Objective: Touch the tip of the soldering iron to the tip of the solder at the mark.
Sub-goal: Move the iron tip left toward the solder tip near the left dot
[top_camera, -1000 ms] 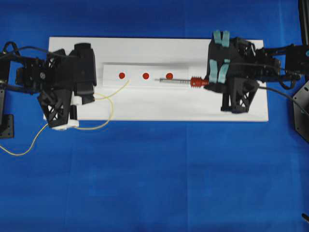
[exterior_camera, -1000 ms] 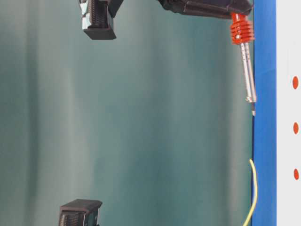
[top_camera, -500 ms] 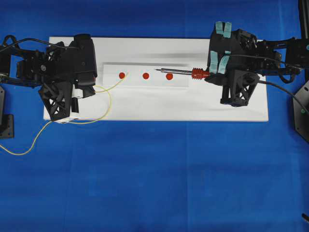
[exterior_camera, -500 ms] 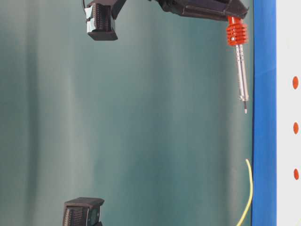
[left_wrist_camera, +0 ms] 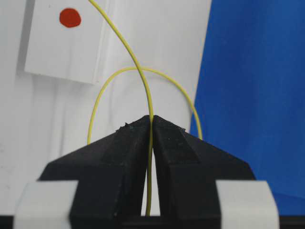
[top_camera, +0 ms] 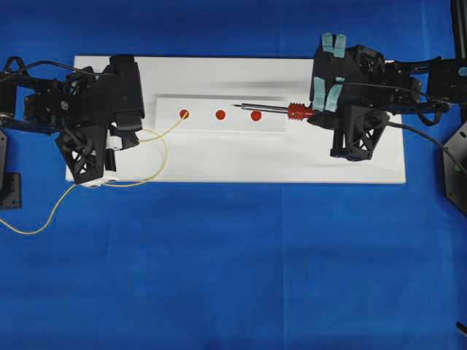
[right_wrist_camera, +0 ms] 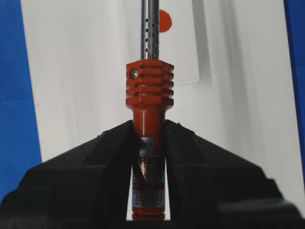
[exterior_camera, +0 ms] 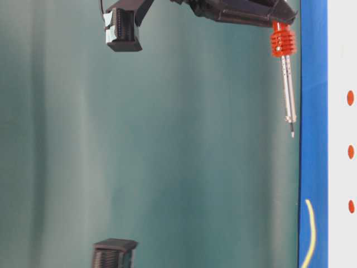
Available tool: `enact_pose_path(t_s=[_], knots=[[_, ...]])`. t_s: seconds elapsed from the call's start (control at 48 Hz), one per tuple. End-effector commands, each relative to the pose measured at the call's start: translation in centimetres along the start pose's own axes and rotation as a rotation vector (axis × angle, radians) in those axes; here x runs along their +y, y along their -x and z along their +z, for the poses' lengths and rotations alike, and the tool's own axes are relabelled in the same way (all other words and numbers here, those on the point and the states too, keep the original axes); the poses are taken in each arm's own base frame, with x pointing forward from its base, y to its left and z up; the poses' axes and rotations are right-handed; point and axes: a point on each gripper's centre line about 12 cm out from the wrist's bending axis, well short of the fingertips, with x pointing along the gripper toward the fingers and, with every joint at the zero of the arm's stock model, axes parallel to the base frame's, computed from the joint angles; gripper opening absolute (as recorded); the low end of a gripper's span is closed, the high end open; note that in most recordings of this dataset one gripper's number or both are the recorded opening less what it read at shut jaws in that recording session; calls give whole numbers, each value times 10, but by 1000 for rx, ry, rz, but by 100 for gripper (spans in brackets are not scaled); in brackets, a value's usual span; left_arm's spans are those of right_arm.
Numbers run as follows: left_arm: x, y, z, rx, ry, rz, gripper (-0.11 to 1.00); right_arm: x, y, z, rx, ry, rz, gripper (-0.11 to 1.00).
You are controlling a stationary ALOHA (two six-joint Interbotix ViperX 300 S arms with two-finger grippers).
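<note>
Overhead view: left hand (top_camera: 124, 138) pinches the thin yellowish solder wire (top_camera: 165, 131) — its tip lies beside the leftmost red dot (top_camera: 184, 114). Right hand (top_camera: 315, 115) clamps the orange-red-handled soldering iron (top_camera: 271, 109) — its dark point hangs above the white board (top_camera: 219, 157), between the middle and right dots.

Beyond the right gripper (right_wrist_camera: 148, 143), the soldering iron (right_wrist_camera: 148, 102) runs off the top edge, its tip unseen; the label between the jaws is partly readable.

text: "IN CHINA" | soldering iron (right_wrist_camera: 148, 157) handle label: print partly legible
</note>
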Motion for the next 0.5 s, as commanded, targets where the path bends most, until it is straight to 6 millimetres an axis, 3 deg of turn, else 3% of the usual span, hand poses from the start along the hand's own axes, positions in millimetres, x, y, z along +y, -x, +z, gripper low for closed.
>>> enact_pose_path(t_s=[0.0, 0.25, 0.479], knots=[[2, -7, -1, -5, 8, 4, 2, 0, 5, 12, -38, 2, 1, 6], [10, -38, -14, 76, 23, 24, 2, 1, 5, 13, -40, -4, 2, 6], [13, -38, -13, 74, 31, 30, 2, 1, 3, 12, -35, -6, 2, 6]])
